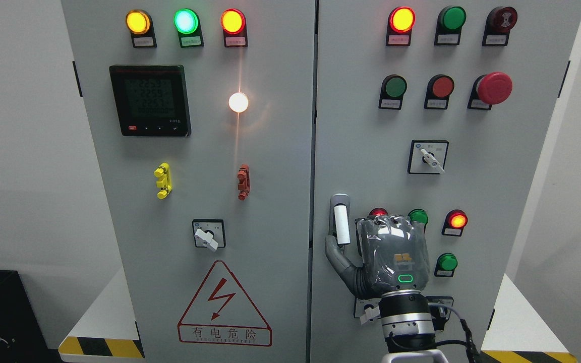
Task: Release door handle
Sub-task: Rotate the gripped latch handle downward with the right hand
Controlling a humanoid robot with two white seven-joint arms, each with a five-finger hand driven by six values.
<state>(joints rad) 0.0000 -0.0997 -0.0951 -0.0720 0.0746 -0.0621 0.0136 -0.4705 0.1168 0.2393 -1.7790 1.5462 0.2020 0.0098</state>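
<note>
The door handle (340,222) is a white upright lever in a grey mount at the left edge of the cabinet's right door (472,126). My right hand (371,247) comes up from the bottom edge and sits just right of the handle, its back toward the camera. Its thumb (335,254) is spread out to the left, with the tip at the handle's lower end. The fingers (389,224) point at the door panel beside the handle and are not wrapped around it. The whole lever shows. The left arm is out of view.
Around the hand are lit and unlit push buttons (457,220), a rotary switch (428,157) above and a red emergency stop (494,87). The left door (199,151) carries a meter, indicator lamps, a rotary switch and a high-voltage warning sign. Hazard-striped floor edges lie at both sides.
</note>
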